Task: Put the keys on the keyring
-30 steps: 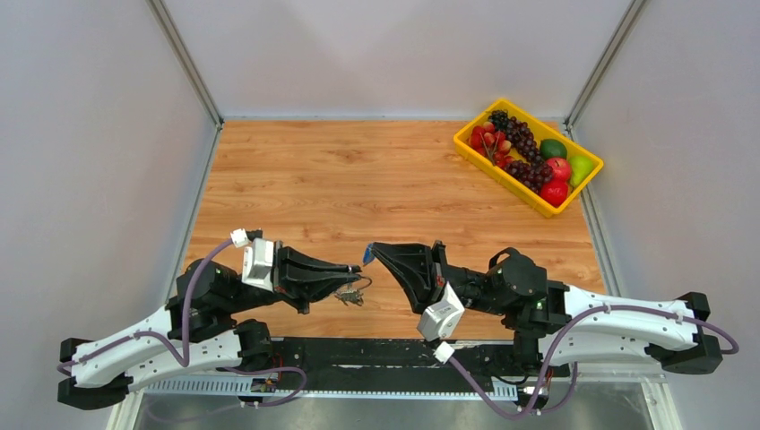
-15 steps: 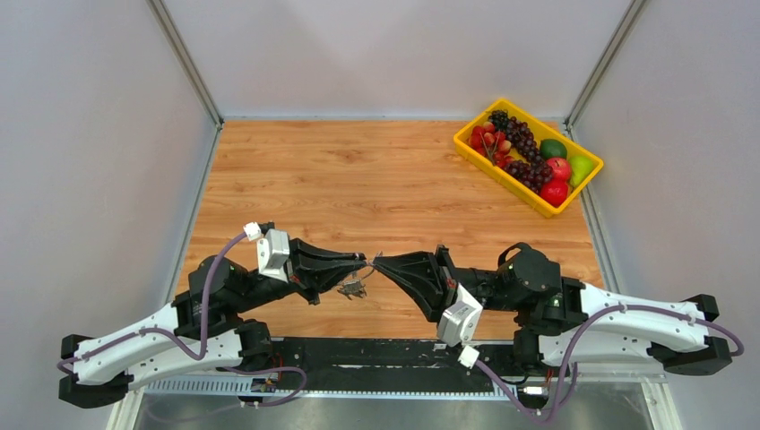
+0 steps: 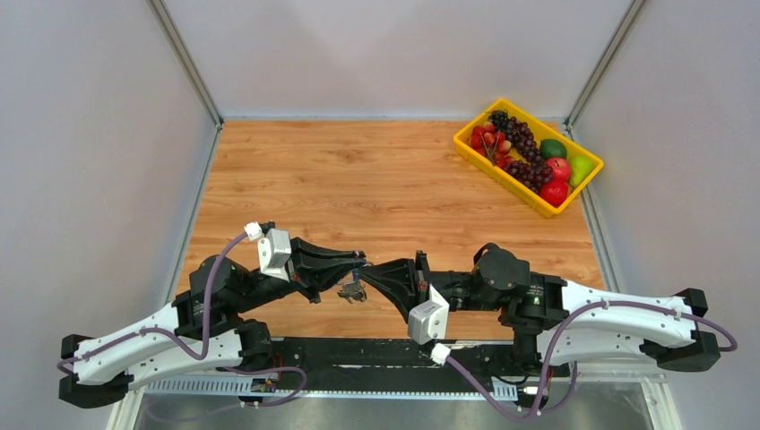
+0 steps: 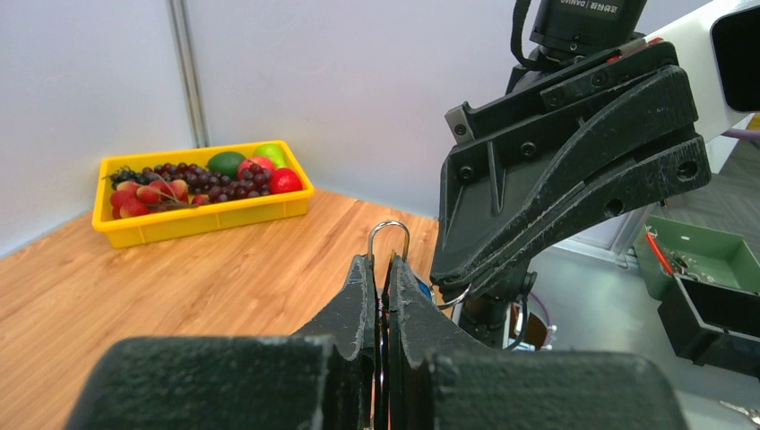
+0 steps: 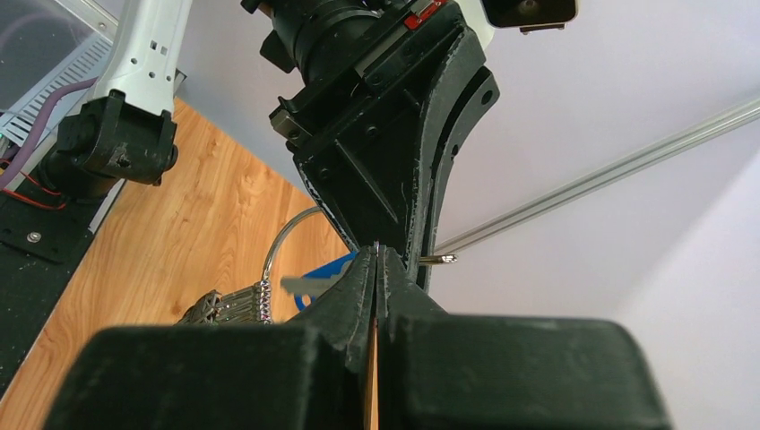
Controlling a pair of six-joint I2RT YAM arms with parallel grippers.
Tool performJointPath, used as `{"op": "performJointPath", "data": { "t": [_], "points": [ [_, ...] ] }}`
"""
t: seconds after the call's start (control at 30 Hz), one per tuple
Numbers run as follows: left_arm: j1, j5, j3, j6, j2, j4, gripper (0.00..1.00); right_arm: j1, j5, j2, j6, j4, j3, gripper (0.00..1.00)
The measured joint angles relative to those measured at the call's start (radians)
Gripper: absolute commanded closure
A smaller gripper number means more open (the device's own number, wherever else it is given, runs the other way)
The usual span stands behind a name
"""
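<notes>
The left gripper (image 3: 358,261) is clamped on the thin round silver wire keyring (image 4: 388,227), with small silvery keys (image 3: 350,290) hung beneath. The right gripper (image 3: 365,271), tip to tip with it, is pinched on a blue-tagged key (image 5: 324,271). The light wooden tabletop (image 3: 358,170) is enclosed by plain grey walls (image 3: 394,54).

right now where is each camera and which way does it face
top: fixed above and behind the bases, looking down on the table; both arms show, left pincer and right pincer tip to tip.
left wrist: on the left arm, looking along its pincer, shut on the keyring, at the right pincer.
right wrist: on the right arm, looking along its pincer, shut on a blue key, at the left pincer and keyring.
shared: top and left wrist show the fruit tray.
</notes>
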Motion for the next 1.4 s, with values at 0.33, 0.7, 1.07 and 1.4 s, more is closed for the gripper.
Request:
{"op": "performJointPath", "data": {
  "t": [0.33,0.7,1.07,1.4],
  "points": [
    [0.0,0.001,0.0,0.001,-0.005,-0.01,1.0,0.0,0.007,0.006,-0.004,0.026,0.0,1.0],
    [0.0,0.003,0.0,0.001,-0.008,-0.01,1.0,0.0,0.024,0.005,-0.011,0.057,0.0,1.0],
    [0.0,0.004,0.0,0.001,-0.015,-0.008,1.0,0.0,0.044,0.006,-0.019,0.077,0.0,1.0],
    [0.0,0.003,0.0,0.001,-0.022,-0.008,1.0,0.0,0.044,0.027,-0.018,0.081,0.0,1.0]
  ]
}}
